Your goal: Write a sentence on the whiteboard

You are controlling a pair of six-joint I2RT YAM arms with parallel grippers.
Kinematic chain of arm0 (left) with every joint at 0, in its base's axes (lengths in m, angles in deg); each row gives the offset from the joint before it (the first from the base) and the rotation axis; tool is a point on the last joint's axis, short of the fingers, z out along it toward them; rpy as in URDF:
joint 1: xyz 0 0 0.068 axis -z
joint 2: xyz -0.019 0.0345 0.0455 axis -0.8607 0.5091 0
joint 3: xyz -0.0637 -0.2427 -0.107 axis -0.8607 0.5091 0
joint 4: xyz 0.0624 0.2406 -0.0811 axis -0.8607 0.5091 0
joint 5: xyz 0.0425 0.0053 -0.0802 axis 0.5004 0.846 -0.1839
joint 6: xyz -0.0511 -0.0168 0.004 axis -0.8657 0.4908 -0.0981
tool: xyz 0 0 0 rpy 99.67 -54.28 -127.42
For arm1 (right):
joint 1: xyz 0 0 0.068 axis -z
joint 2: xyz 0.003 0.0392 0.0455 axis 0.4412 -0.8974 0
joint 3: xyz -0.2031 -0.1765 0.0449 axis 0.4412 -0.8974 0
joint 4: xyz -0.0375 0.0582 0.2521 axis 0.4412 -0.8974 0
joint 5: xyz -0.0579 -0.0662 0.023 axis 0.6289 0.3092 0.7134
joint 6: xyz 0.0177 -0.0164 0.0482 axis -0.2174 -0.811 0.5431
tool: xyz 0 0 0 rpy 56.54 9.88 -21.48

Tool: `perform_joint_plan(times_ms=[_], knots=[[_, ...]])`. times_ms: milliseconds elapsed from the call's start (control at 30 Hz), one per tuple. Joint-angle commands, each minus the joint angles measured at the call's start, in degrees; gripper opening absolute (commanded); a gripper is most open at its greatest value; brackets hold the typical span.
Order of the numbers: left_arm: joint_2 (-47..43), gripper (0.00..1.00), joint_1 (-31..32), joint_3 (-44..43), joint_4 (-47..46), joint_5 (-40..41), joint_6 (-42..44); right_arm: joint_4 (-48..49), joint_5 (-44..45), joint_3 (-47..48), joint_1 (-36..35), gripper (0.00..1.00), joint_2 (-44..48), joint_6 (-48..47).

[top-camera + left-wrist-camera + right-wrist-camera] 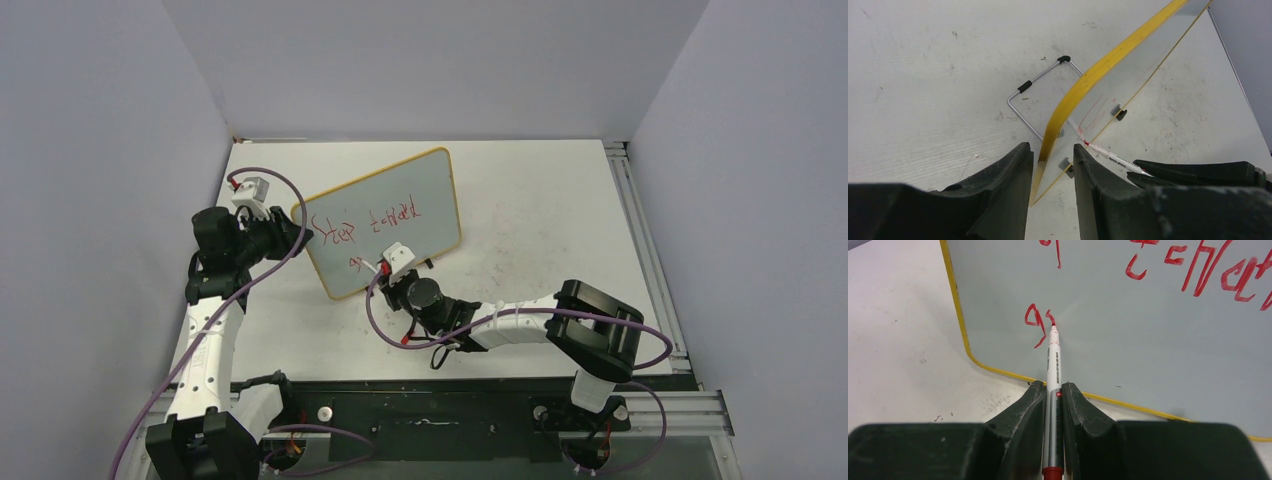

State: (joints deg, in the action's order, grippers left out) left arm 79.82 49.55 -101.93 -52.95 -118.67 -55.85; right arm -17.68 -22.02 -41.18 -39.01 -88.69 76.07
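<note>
Scuffed white table (540,200), grey walls (420,60); left hand (1053,154) part open at whiteboard (420,190) edge, right hand (1053,390) clamps marker (1053,362).

White table (540,200) (scuffed), lavender walls (400,60).

Right wrist cam: the whiteboard (1128,340) runs off the top and right edges, so the sentence (1198,270) gets its upper line chopped mid-letter. My marker (1053,365) loses its tail at the bottom edge. Overhead, the squiggles next to my right claw (385,270) are too tiny to read. Left cam sees the board edge-on, writing's a faint smear.
</note>
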Motion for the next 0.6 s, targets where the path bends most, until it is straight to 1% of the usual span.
perform_joint_plan(times_ms=[0,333,567], knots=[[-0.31,0.34,-0.36,-0.47,-3.09,-0.76,-0.04,1.23,1.07,-0.35,0.59,0.05,-0.66,1.01],[-0.35,0.33,-0.39,-0.47,-3.2,-1.01,-0.12,0.86,0.98,-0.31,0.5,0.05,-0.97,1.27],[-0.35,0.33,-0.38,-0.43,-3.34,-1.15,-0.12,2.41,1.65,0.31,0.59,0.05,0.35,0.82]])
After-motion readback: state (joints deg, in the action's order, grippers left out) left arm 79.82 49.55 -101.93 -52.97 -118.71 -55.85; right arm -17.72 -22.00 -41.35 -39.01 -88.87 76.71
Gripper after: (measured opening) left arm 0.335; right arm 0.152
